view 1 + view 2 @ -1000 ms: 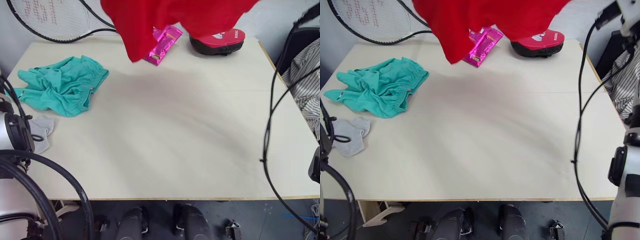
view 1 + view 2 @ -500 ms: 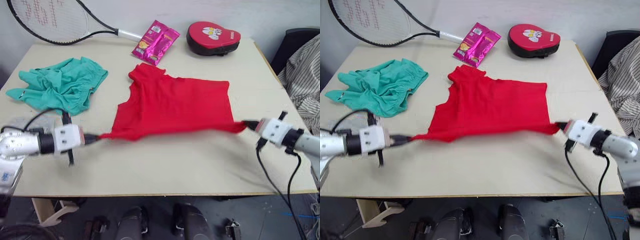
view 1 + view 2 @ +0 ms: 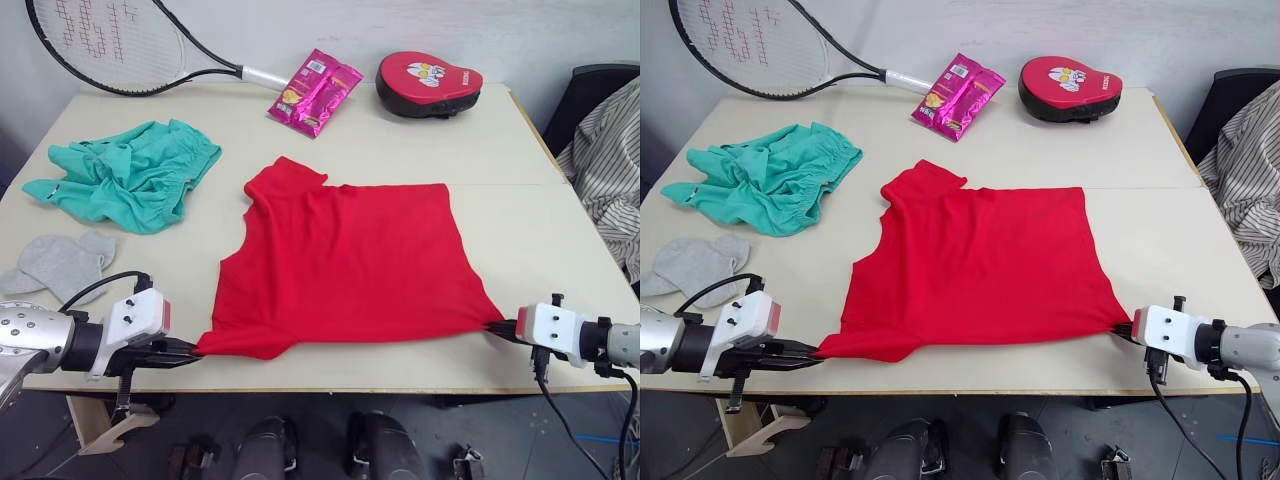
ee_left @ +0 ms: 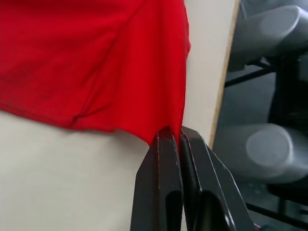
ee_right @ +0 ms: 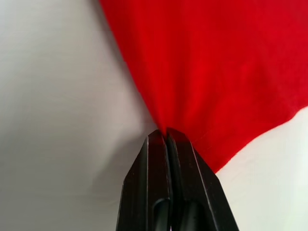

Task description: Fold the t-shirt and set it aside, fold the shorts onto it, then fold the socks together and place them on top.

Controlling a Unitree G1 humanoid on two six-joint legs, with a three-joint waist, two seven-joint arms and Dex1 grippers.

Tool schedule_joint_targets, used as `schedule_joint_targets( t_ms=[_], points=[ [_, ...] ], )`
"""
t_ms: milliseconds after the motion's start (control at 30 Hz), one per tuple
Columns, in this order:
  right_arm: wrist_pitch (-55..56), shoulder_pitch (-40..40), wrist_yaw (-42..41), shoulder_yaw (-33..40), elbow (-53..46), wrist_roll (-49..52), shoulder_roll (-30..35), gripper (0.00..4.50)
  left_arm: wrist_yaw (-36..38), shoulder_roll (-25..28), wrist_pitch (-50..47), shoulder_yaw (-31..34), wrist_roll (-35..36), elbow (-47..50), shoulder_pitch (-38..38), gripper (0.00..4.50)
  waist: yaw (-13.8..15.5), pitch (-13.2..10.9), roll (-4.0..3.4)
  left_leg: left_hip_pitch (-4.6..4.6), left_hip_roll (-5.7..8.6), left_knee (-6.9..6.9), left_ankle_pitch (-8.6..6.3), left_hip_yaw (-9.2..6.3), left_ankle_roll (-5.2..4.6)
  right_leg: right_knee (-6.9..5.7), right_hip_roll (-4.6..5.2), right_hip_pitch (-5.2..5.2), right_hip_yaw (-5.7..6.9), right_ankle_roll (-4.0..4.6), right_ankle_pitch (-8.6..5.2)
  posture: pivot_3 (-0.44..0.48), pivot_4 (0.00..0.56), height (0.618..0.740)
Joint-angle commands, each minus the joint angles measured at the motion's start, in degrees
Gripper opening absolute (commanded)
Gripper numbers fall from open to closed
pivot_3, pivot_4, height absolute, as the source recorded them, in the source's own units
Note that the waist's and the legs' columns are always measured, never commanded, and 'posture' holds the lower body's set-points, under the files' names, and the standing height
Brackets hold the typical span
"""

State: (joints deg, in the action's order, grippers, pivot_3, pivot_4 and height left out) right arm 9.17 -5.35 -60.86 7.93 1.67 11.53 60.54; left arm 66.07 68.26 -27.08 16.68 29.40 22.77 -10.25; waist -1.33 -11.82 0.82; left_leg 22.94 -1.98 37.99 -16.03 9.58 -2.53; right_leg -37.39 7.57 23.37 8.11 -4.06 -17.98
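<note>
— T-shirt [image 3: 345, 260] first: where is it, and who holds it?

— It lies spread flat in the middle of the table [image 3: 520, 150], with the hem at the right. The left gripper [image 3: 190, 349] is closed on the near left corner and the right gripper [image 3: 497, 326] is closed on the near right corner. In both wrist views the fingers are pressed together with red cloth between them.

— So how much of the task is done?

— I think very little. No fold is visible in the shirt yet. The shorts [image 3: 125, 178] lie crumpled at the far left, and the socks [image 3: 62, 262] lie near them, closer to the left edge, both untouched. All three folds and the stacking remain.
</note>
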Motion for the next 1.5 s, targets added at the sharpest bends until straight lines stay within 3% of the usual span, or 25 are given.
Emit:
schedule_joint_targets(
  t_ms=[33, 233, 533, 733, 900, 1167, 1300, 1500],
  points=[
    [-8.7, 0.4, -1.0, 3.3, -4.9, 5.3, 0.5, 0.00, 0.8, 0.2, -3.8, 1.8, 3.2, -0.5, 3.5, 0.02, 0.0, 0.0, 0.00, 0.00, 0.00, 0.00, 0.00, 0.00, 0.00, -0.01, 0.01, 0.00, -0.01, 0.00, 0.00, 0.000, 0.150, 0.740],
    [-14.7, 1.1, -4.4, 1.2, -5.6, 5.0, 1.8, 0.00, 6.6, 2.4, -2.2, -3.6, 0.0, -7.0, 8.3, 0.02, 0.0, 0.0, -0.02, 0.02, -0.01, -0.02, -0.04, 0.03, 0.06, -0.01, 0.00, 0.11, -0.02, 0.04, -0.02, 0.000, 0.150, 0.740],
    [-29.4, 8.8, -9.4, -2.7, 0.3, 8.7, 1.0, 0.00, 10.8, -3.5, -5.3, -16.5, -2.3, -20.5, 26.9, 0.02, 0.0, 0.0, -0.01, 0.10, 0.00, 0.00, -0.02, 0.09, 0.02, -0.06, -0.02, 0.18, -0.02, 0.04, -0.02, 0.000, 0.150, 0.740],
    [-34.7, 15.1, -9.6, -3.7, 5.2, 9.6, -1.9, 0.00, 12.8, -7.3, -7.8, -20.7, -4.2, -28.9, 35.8, 0.02, -0.1, 0.0, 0.03, 0.13, 0.00, 0.14, 0.01, 0.12, -0.03, -0.13, -0.03, 0.17, -0.01, 0.03, -0.02, 0.000, 0.150, 0.740],
    [-40.5, 17.6, -9.0, -3.8, 5.6, 10.8, -3.9, 0.00, 13.1, -9.5, -9.2, -23.3, -6.6, -33.4, 38.4, 0.02, -0.3, 0.0, 0.03, 0.13, -0.01, 0.16, 0.02, 0.13, -0.03, -0.20, -0.04, 0.21, -0.03, 0.03, -0.02, 0.000, 0.150, 0.740],
    [-44.9, 18.4, -5.9, -1.2, 4.5, 12.7, -7.0, 0.00, 11.3, -12.0, -11.5, -21.2, -6.0, -35.6, 38.0, 0.02, -0.3, 0.1, 0.23, 0.12, -0.06, 0.21, 0.03, 0.16, -0.03, -0.24, -0.02, 0.22, -0.07, 0.04, -0.02, 0.000, 0.150, 0.740],
    [-44.9, 17.5, -3.6, 0.7, 3.3, 13.2, -8.1, 0.86, 8.0, -13.4, -10.2, -18.8, -6.5, -36.6, 36.9, 0.90, -0.2, 0.1, 0.23, 0.12, -0.06, 0.19, 0.03, 0.16, -0.03, -0.24, -0.01, 0.23, -0.08, 0.04, -0.02, 0.000, 0.150, 0.740],
    [-47.5, 14.0, -1.0, 9.2, -1.3, 17.8, -7.9, 2.92, -0.5, -18.5, -4.2, -9.1, -4.8, -35.2, 33.0, 2.80, 0.0, 0.2, 0.24, 0.15, -0.04, 0.17, 0.03, 0.14, -0.04, -0.22, 0.06, 0.24, -0.08, 0.03, -0.01, 0.000, 0.150, 0.740]
  ],
)
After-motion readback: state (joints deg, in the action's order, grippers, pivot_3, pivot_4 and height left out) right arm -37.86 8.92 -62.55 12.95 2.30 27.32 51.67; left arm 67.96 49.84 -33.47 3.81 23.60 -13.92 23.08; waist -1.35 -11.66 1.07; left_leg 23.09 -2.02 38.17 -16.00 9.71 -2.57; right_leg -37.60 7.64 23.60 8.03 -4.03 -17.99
